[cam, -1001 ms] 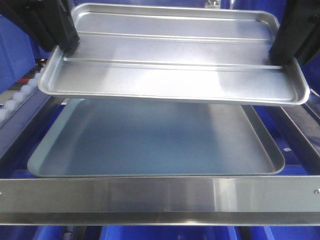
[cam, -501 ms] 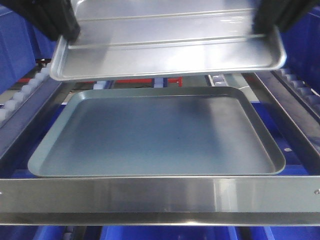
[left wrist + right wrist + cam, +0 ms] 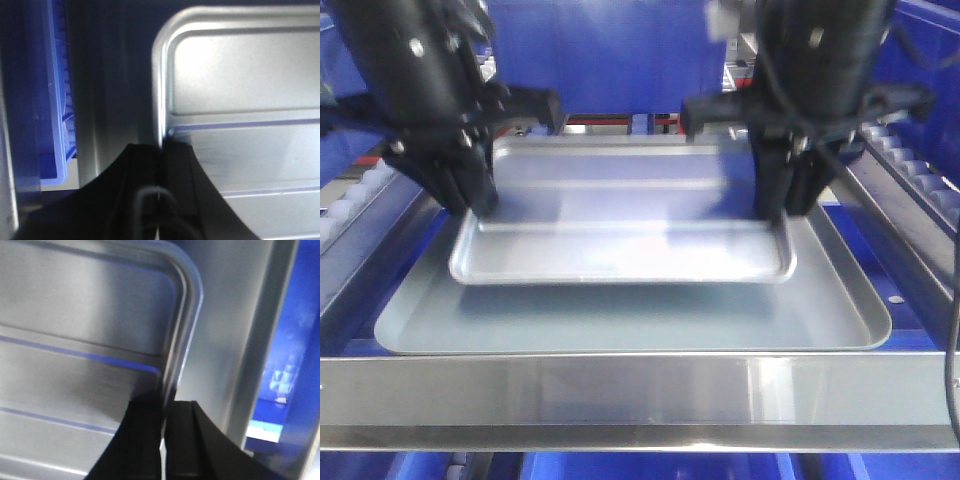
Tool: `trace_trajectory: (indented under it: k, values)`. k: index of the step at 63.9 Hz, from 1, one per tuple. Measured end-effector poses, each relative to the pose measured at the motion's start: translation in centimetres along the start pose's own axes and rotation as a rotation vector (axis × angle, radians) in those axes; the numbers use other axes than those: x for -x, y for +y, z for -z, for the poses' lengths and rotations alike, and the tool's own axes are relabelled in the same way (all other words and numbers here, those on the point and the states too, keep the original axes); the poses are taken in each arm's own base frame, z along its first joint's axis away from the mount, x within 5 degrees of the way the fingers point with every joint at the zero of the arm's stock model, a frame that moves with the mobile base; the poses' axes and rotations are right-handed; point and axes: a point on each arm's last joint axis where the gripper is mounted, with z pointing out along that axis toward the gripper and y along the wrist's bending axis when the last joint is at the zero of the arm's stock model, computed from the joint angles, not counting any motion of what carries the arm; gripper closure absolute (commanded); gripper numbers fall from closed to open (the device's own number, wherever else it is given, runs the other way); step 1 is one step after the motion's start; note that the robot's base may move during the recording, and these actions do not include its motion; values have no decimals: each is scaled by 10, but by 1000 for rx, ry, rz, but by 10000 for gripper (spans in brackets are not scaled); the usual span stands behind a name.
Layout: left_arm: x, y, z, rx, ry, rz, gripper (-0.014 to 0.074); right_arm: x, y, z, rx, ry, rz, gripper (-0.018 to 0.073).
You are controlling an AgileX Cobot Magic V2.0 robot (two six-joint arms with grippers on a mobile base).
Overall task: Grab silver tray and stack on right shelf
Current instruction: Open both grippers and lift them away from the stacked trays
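Observation:
The silver tray (image 3: 620, 225) is held level just above the larger dull grey tray (image 3: 830, 320) on the shelf, whose flat shiny front bar (image 3: 640, 395) crosses the front view. My left gripper (image 3: 480, 205) is shut on the silver tray's left rim. My right gripper (image 3: 785, 210) is shut on its right rim. In the left wrist view the black jaws (image 3: 161, 150) pinch the rim of the silver tray (image 3: 240, 85). In the right wrist view the jaws (image 3: 165, 407) pinch the rim of the silver tray (image 3: 80, 315).
White rollers (image 3: 350, 205) run along the left side rail and a sloping rail (image 3: 910, 230) runs on the right. Blue bins (image 3: 620, 50) stand behind the shelf and at its sides. A blue bin edge (image 3: 57, 100) shows in the left wrist view.
Both arms have carried the silver tray away from the camera and down, from high near the lens to just above the grey tray. Both grips stay shut on its rims.

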Motion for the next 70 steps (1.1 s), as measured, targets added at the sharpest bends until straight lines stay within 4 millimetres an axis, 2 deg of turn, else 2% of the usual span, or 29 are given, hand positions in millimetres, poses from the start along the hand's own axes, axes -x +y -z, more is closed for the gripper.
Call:
trace_trajectory:
  k: [9,18,23,35,42,60,66,70]
  values:
    - [-3,-1,-20,14,39,-6,689,0,1,-16,-12,32,0,503]
    - [-3,-3,-28,17,53,-20,683,0,0,-17,-14,36,-1,487]
    - [-2,-3,-29,17,53,-37,605,0,0,-17,-15,36,-2,395]
    - [0,-3,-29,27,45,-89,246,0,-3,-17,-32,38,26,42]
    - [5,-3,-25,28,32,-95,166,2,-3,-14,-41,40,32,-60]
    - [14,-4,-11,37,29,-92,178,15,-2,8,-40,11,24,-51]
    - [15,-2,7,33,6,-85,233,14,-4,23,-37,-8,28,48]
    - [17,0,28,21,-33,-81,282,13,-6,36,-34,-23,39,169]
